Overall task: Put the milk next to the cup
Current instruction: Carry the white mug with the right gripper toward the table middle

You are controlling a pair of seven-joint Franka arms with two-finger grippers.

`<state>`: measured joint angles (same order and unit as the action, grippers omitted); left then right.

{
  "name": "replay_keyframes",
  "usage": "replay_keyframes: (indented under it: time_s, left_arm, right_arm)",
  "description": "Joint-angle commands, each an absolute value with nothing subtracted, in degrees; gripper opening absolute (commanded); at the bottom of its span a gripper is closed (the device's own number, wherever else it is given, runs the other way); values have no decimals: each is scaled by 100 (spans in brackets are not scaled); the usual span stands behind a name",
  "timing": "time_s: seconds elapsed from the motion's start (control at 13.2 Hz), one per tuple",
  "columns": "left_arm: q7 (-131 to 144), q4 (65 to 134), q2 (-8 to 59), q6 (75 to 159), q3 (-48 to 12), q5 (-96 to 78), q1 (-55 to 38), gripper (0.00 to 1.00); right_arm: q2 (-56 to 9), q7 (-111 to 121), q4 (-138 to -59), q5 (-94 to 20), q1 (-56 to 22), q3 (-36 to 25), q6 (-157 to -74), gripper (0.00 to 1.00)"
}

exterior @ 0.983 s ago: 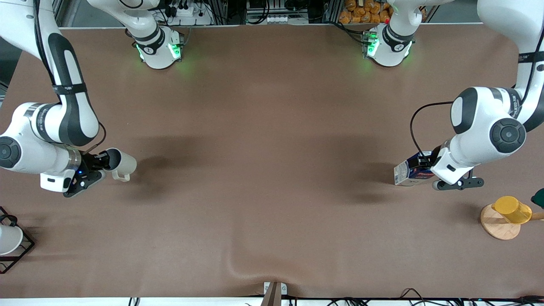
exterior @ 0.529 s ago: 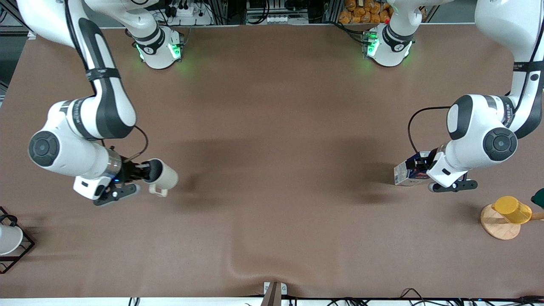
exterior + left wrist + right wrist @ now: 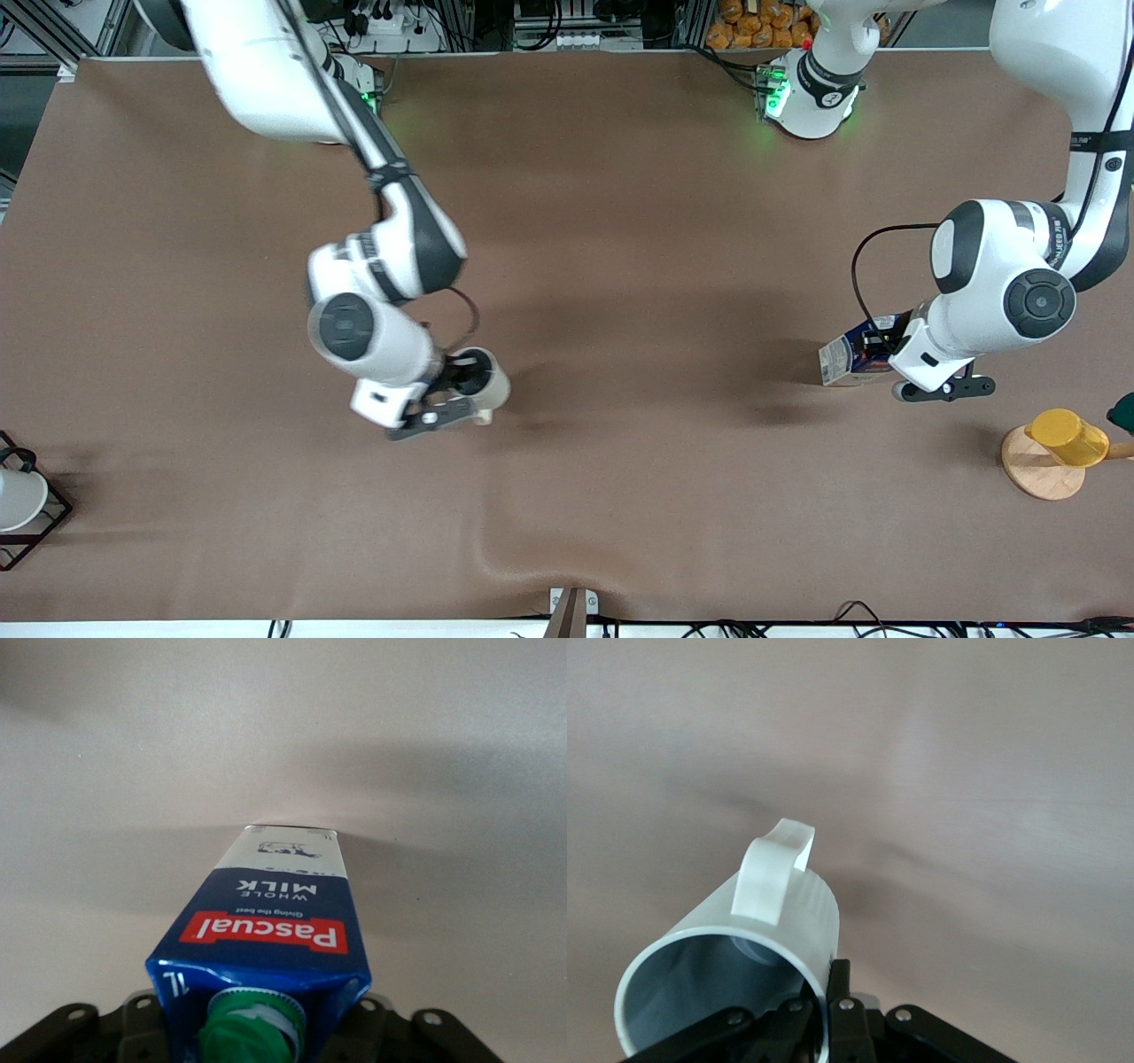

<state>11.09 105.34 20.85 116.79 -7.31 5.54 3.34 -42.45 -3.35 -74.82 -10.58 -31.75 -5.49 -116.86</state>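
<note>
The right gripper is up over the middle of the table, toward the right arm's end, and it is clamped on the rim of the cup. In the right wrist view its fingers pinch the wall of the cup at the mouth, one inside and one outside. The cup hangs tilted, its grey inside open toward the wrist camera and its handle on the upper side.

The left gripper is at the left arm's end of the table, closing on the top of the milk. The left wrist view shows the milk from its green cap down: red label band, blue side, pale lower part, with the black fingers flanking the gable on both sides. The carton stands upright on the table.

Milk and cup are well apart. A yellow cup sits on a round wooden stand near the left gripper, nearer the front camera. A white cup sits in a black wire rack at the right arm's end
</note>
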Motion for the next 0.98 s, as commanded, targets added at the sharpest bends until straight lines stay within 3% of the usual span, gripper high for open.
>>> replay_keyframes:
  time_s: [0.0,0.45,0.53,0.6,0.68,0.91]
  left_arm:
    - [1195,10486,1987,11628,-765,721,387,60]
    - [1116,10310,1740,11462,-765,572,474,60]
    - [1108,10283,1740,11391,-756,571,475,59]
    - [1107,10275,1740,11391,-765,571,475,59]
    - [1107,10240,1740,11382,-765,563,475,59]
    - [1072,10213,1749,11373,-765,335,544,59]
  right_arm:
    - [-4579,-1025,-7049,-696,-3733,-642,-11707,0]
    - [-4658,-1739,-7145,-220,-4315,-633,-11716,0]
    - [-4658,-1784,-7172,-220,-4350,-633,-11716,21]
    - [-4658,-1784,-7172,-211,-4359,-642,-11716,80]
    - [-4632,-1784,-7163,-89,-4351,-633,-11716,100]
    - [-4509,-1784,-7110,-53,-4272,-650,-11672,100]
